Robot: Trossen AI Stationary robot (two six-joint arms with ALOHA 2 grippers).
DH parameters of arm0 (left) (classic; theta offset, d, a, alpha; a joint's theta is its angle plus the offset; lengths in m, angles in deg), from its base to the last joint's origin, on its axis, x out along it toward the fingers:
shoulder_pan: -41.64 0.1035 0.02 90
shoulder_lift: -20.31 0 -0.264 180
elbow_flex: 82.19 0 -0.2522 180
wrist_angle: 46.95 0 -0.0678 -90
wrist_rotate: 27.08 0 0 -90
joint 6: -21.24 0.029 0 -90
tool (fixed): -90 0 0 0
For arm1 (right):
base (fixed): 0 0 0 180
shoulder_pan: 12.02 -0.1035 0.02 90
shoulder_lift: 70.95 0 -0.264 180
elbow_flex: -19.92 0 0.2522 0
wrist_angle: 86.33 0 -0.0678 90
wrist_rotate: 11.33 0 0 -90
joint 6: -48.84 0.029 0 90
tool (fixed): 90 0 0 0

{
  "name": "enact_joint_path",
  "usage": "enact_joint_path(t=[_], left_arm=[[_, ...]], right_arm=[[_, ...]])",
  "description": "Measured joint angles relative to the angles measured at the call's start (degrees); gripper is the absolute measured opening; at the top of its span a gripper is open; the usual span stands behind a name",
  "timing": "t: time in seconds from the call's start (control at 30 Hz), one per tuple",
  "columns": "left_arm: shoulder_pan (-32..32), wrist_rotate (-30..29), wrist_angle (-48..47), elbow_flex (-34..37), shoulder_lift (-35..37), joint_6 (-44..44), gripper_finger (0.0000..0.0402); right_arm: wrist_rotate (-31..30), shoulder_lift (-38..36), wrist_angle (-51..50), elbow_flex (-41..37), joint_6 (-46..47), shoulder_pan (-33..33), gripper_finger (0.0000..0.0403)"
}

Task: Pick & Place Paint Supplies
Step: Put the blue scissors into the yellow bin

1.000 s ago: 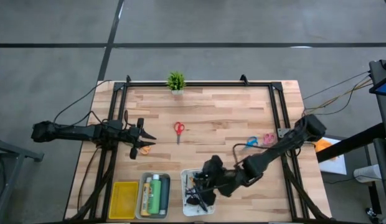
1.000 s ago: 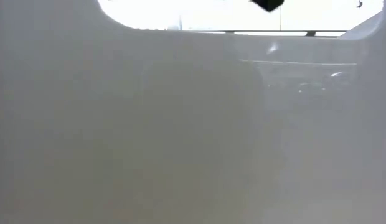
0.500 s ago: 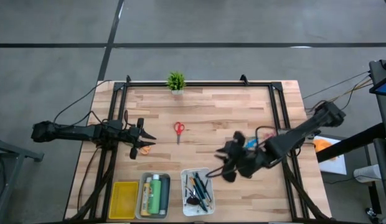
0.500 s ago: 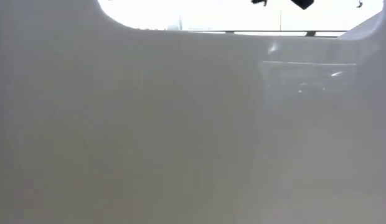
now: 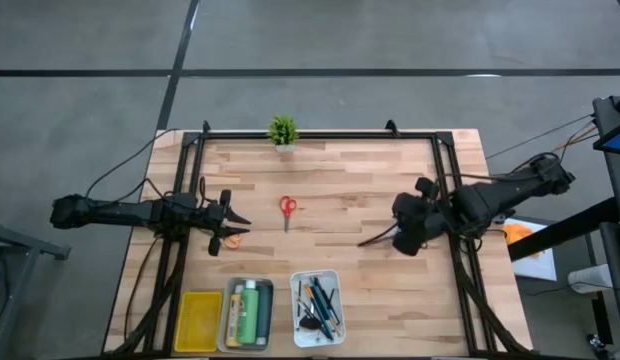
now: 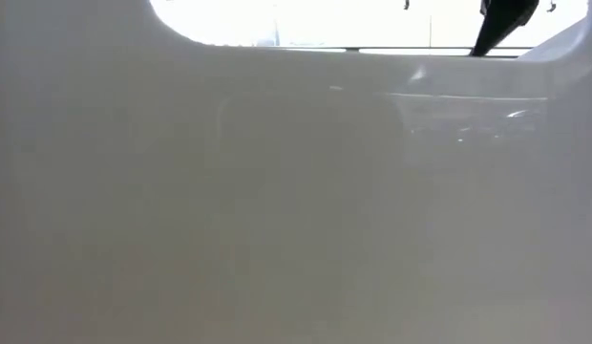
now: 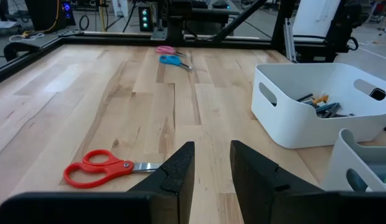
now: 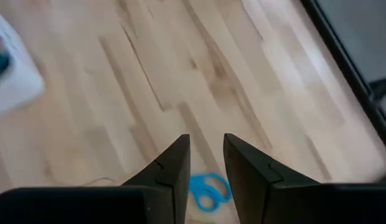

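My right gripper (image 5: 402, 236) hangs open over the right part of the table, tipped downward, with nothing between its fingers. The blue scissors (image 8: 208, 190) lie flat on the wood just below it. In the left wrist view the blue scissors (image 7: 172, 60) lie beside the pink scissors (image 7: 164, 50); my right arm hides both in the high view. Red scissors (image 5: 287, 207) lie mid-table. Orange scissors (image 5: 233, 238) lie by my left gripper (image 5: 230, 222), which waits open at the left edge. A white tray (image 5: 331, 282) holds brushes and pencils.
Along the near edge stand a yellow tray (image 5: 200, 320) and a grey tray (image 5: 230, 300) with green and yellow bottles (image 5: 252, 312), next to the white tray. A small potted plant (image 5: 282, 130) stands at the far edge. A white wall close to the lens fills the low view.
My right gripper has left the white tray, risen, and swung toward the table's right and far side. It has turned as it went and now hangs above the blue scissors. My left arm has kept still.
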Motion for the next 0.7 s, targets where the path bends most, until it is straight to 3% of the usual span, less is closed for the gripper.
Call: enact_joint_path(t=[0.47,0.7], left_arm=[[0.00,0.00,0.01,0.00,-0.02,-0.01,0.0104],[0.00,0.00,0.01,0.00,-0.02,-0.01,0.0104]], right_arm=[[11.83,0.32,-0.21,-11.82,-17.17,16.80,0.0093],[24.17,0.32,5.36,-20.02,-17.83,25.62,0.0093]])
